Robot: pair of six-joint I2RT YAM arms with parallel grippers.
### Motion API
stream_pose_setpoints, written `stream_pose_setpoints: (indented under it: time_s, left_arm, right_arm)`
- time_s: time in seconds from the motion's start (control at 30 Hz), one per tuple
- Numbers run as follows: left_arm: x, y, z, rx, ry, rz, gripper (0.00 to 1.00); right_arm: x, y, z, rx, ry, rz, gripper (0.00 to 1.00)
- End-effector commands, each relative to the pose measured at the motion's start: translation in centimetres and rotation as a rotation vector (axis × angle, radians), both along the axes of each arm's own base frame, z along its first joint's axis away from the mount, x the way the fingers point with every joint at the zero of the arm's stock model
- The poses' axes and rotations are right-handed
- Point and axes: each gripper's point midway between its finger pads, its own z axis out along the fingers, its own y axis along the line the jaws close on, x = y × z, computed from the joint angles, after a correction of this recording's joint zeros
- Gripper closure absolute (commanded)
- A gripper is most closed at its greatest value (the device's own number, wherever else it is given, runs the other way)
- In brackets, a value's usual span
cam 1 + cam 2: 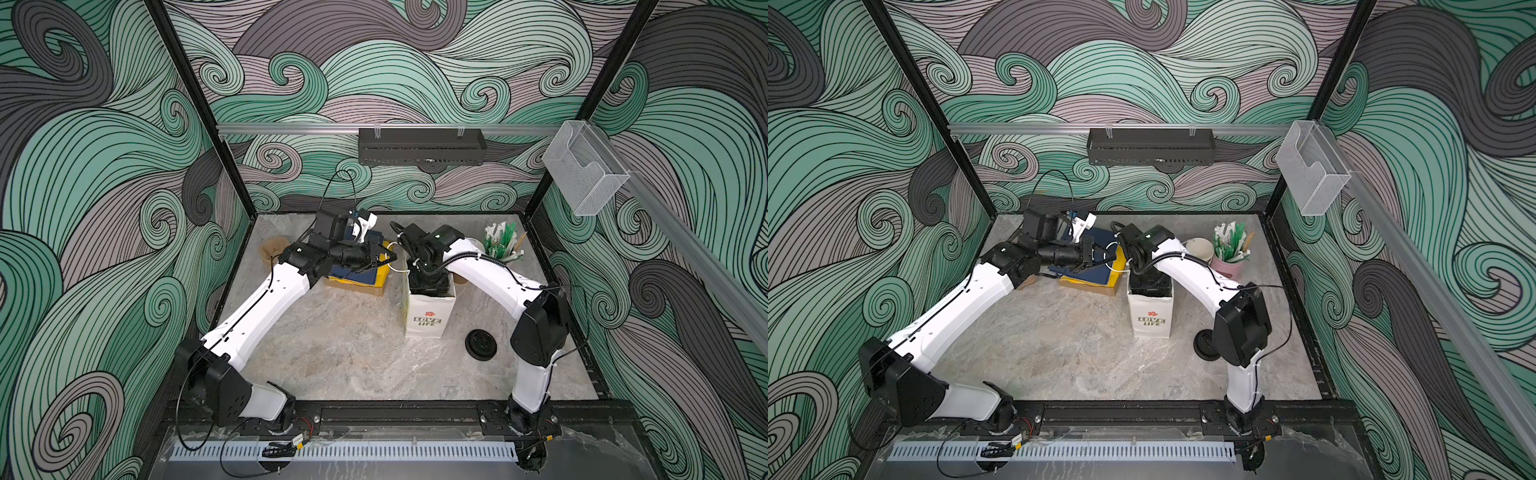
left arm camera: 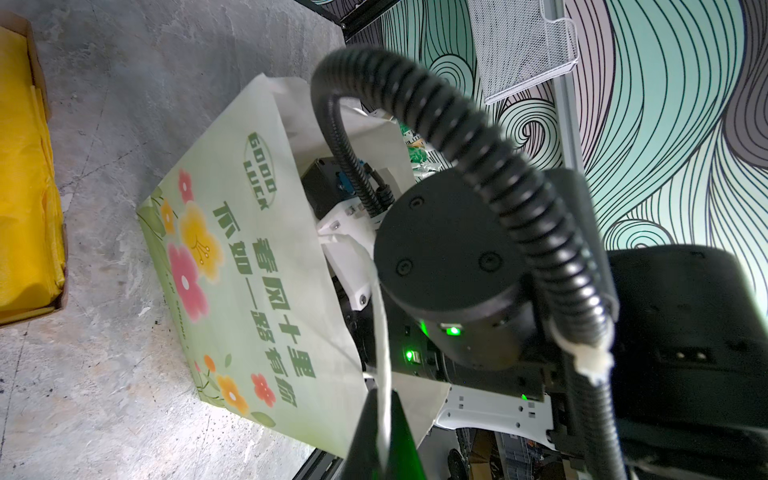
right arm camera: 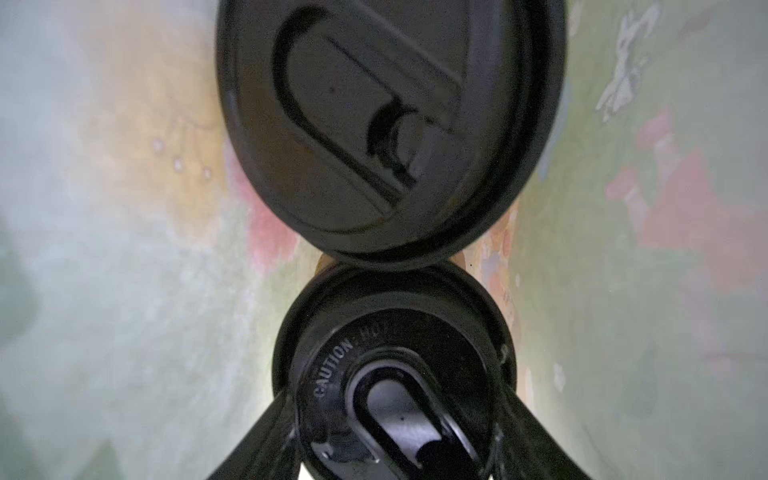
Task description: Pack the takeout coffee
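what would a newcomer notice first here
The white paper bag near mid-table, with the right gripper plunged inside it. In the right wrist view a black-lidded cup stands in the bag beside a second cup, which the jaws clasp. The left gripper pinches the bag handle.

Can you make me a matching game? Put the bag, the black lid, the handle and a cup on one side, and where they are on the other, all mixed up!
Things:
1. paper bag
2. loose black lid
3. bag handle
4. CAUTION-lid cup

Places:
A. pinched in the left gripper
B. standing upright on the table
C. inside the bag, between the fingers of the right gripper
D. lying flat, outside the bag

Pairs: 1-B, 2-D, 3-A, 4-C
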Motion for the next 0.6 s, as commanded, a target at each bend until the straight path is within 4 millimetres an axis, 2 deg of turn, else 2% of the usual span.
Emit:
stream_pose_setpoints:
  time_s: [0.0, 0.57]
  left_arm:
    - [-0.5, 0.1, 0.4, 0.003, -0.018, -0.007, 1.00]
    - [-0.8, 0.3, 0.4, 0.002, -0.015, -0.005, 1.00]
  right_arm:
    - [0.2, -0.6, -3.8, -0.072, 0.049, -0.028, 0.40]
    - [-0.1, -1.3, -5.0, -0.107, 0.067, -0.032, 0.41]
